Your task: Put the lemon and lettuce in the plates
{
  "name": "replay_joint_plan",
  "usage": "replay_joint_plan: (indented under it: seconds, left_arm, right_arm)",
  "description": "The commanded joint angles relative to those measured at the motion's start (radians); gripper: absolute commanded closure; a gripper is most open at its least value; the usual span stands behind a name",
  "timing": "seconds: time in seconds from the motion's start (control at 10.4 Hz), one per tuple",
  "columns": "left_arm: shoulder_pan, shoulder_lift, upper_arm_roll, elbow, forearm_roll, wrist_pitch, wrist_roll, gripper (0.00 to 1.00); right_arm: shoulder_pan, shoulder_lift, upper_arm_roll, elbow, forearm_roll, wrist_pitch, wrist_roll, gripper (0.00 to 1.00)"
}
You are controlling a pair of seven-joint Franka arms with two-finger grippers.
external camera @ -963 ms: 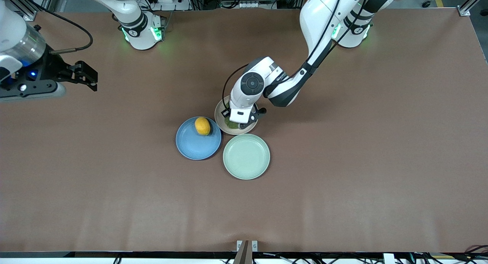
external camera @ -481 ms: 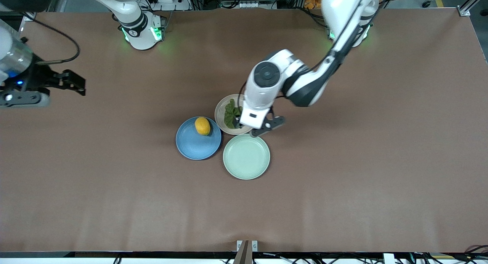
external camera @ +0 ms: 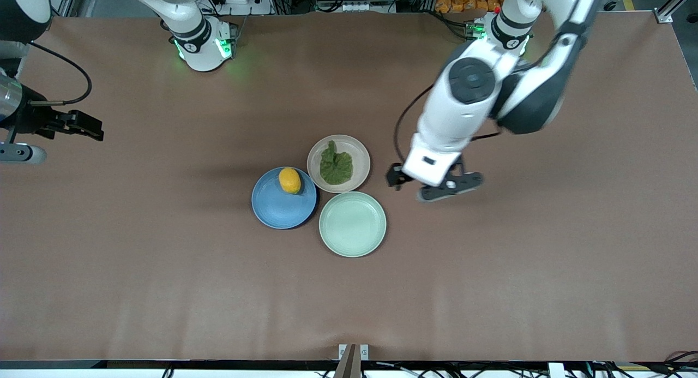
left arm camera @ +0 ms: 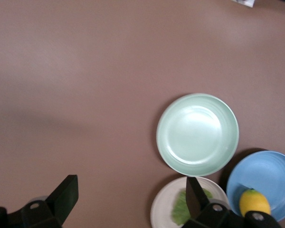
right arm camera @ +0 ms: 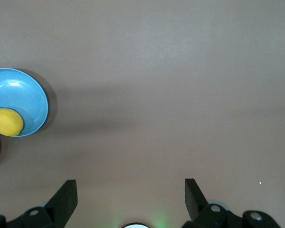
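The lemon (external camera: 289,180) rests in the blue plate (external camera: 277,208), close to the rim that touches the beige-pink plate (external camera: 361,150). The lettuce (external camera: 336,167) lies flat in that beige-pink plate. My left gripper (external camera: 431,185) is open and empty, up over bare table beside the plates toward the left arm's end. Its wrist view holds the lettuce (left arm camera: 180,212), the lemon (left arm camera: 254,202) and the blue plate (left arm camera: 268,173) past one finger. My right gripper (external camera: 94,128) hangs open and empty over the right arm's end of the table. The right wrist view shows the lemon (right arm camera: 7,121) in the blue plate (right arm camera: 20,93).
A pale mint-green plate (external camera: 352,223) with nothing in it sits nearer the front camera, touching both other plates; it also fills the middle of the left wrist view as the mint plate (left arm camera: 197,134). Brown table surface (external camera: 518,269) stretches all round.
The left gripper opened, left the lettuce in the beige-pink plate, then rose and swung away toward the left arm's end. The right gripper drew back toward its own end.
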Motion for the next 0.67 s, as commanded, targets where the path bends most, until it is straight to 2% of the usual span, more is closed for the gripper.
replay_joint_plan:
  seconds: [0.0, 0.29, 0.58]
  left_arm:
    - [0.082, -0.089, -0.007, -0.031, 0.022, -0.070, 0.139, 0.00]
    - [0.206, -0.164, -0.009, -0.031, 0.014, -0.158, 0.364, 0.00]
    - [0.271, -0.226, -0.009, -0.029, 0.005, -0.229, 0.426, 0.00]
  right_arm:
    - [-0.002, -0.009, -0.006, -0.016, -0.003, -0.018, -0.004, 0.00]
    - [-0.010, 0.010, -0.005, -0.010, -0.004, -0.011, -0.016, 0.00]
    - [-0.012, 0.016, -0.005, -0.010, -0.016, 0.005, -0.050, 0.00]
